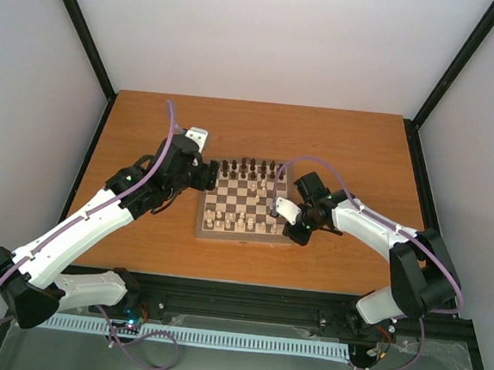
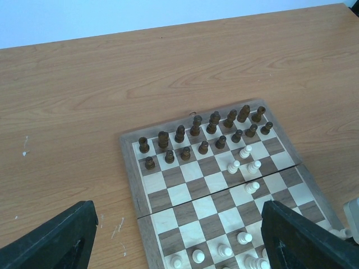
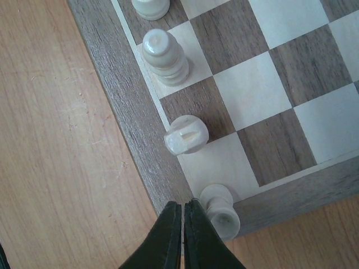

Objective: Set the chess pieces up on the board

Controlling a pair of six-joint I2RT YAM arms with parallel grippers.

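The board (image 1: 242,237) lies mid-table. Two rows of dark chess pieces (image 2: 196,131) stand along its far side. A few cream pieces (image 2: 245,165) are scattered mid-board and others (image 2: 224,250) stand near the close side. My left gripper (image 2: 176,246) hangs open above the board's left half, its black fingers (image 2: 50,241) wide apart with nothing between them. My right gripper (image 3: 183,204) is shut and empty over the board's frame (image 3: 129,101) at a corner. Right beside its tips is a cream piece (image 3: 220,210). Three more cream pieces (image 3: 187,134) stand further along that edge.
The wooden table (image 1: 148,124) is enclosed by white walls and black corner posts (image 1: 83,28). Both arms reach in from the near edge, the left gripper (image 1: 211,175) at the board's far-left corner and the right gripper (image 1: 285,230) at its near-right corner.
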